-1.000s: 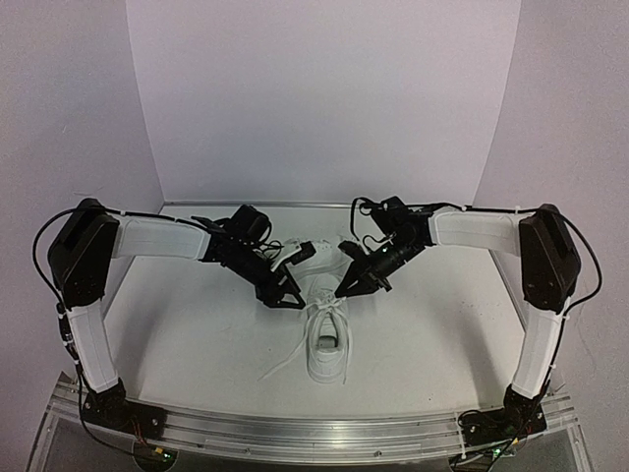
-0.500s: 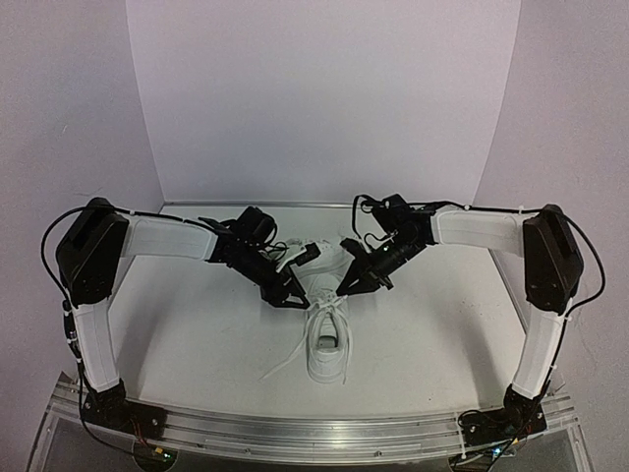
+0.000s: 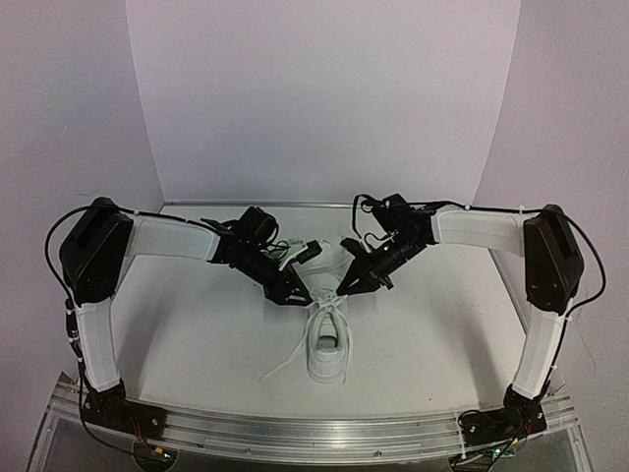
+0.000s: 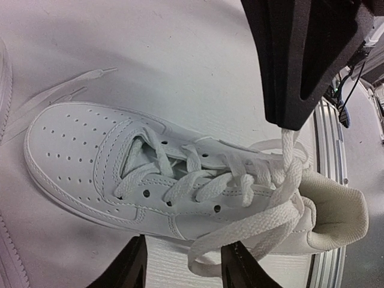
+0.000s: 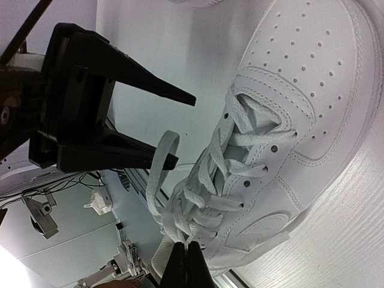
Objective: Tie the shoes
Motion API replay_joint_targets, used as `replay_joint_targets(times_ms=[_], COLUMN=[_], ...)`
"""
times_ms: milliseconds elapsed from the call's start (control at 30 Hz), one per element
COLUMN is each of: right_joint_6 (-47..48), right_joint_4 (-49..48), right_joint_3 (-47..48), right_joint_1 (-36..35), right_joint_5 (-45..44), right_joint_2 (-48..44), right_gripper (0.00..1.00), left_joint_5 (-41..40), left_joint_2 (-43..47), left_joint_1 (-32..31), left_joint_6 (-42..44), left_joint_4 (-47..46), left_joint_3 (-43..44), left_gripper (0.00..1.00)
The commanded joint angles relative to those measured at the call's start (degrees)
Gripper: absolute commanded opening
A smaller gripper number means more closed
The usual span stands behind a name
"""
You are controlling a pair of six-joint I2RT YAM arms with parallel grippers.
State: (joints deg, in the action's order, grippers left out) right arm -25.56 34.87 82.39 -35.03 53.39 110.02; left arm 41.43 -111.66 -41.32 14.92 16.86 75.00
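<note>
The near sneaker (image 3: pixel 328 339) lies mid-counter (image 3: pixel 197 334), not yet tied; the right gripper (image 5: pixel 184 252), jaws pressed together, pinches a lace strand (image 4: pixel 289 156); the left gripper (image 4: pixel 187 252), jaws spread, straddles a loop (image 4: pixel 252 228); the knot and the second sneaker (image 3: pixel 324 267) remain.
</note>
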Motion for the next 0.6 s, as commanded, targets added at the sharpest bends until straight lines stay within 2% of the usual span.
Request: replay_joint_targets(times_ms=[0, 100, 133, 567], right_joint_6=[0.5, 0.6, 0.6, 0.8], right_joint_4=[0.6, 0.8, 0.9, 2.8], right_joint_3=[0.7, 0.3, 0.1, -2.1], right_joint_1=[-0.2, -0.2, -0.2, 0.1], right_joint_5=[-0.8, -1.1, -1.3, -6.3], right_joint_2=[-2.3, -2.5, -2.7, -5.4], right_gripper=[0.0, 0.0, 0.0, 0.0], left_joint_5=[2.1, 1.2, 0.4, -16.2], left_joint_2=[-0.6, 0.4, 1.0, 5.1], left_joint_1=[-0.2, 0.0, 0.1, 1.6], left_joint_6=[-0.6, -0.6, -0.7, -3.6], left_joint_4=[-0.8, 0.1, 0.5, 12.9], left_joint_3=[2.5, 1.7, 1.6, 7.3], left_gripper=[0.29, 0.05, 0.01, 0.0])
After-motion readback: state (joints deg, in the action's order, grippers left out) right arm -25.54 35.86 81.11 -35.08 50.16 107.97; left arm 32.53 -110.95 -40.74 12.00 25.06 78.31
